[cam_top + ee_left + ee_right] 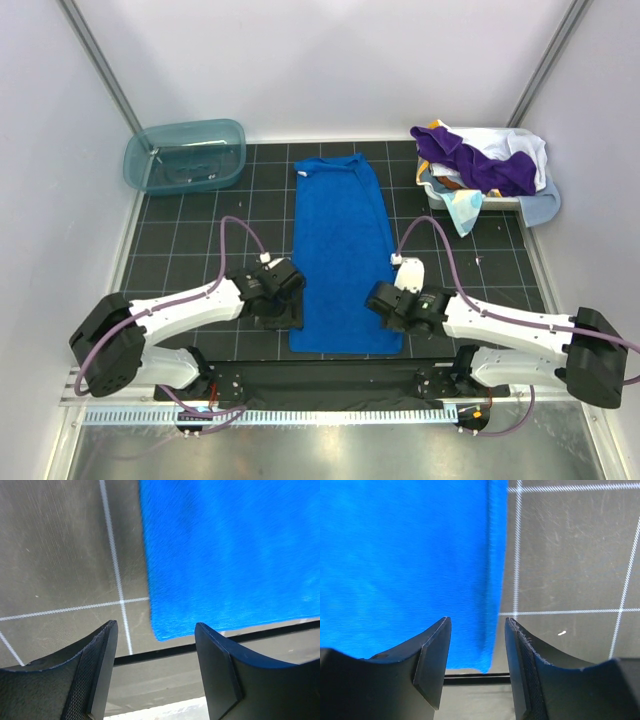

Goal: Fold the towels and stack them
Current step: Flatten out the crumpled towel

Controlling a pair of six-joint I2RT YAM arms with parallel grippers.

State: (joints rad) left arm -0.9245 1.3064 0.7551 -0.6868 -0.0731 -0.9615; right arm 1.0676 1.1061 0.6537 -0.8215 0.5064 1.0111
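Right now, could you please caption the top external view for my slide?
Open left pincer and right pincer flank the near end of a flat royal blue rectangular cloth towel.

The top camera hangs high at the near side, looking down and away over the whole black gridded table (200, 230). Each wrist camera stares down from very close: the left at the near left corner of the royal blue rectangular cloth towel (343, 250), the right at its near right corner; all share that near edge
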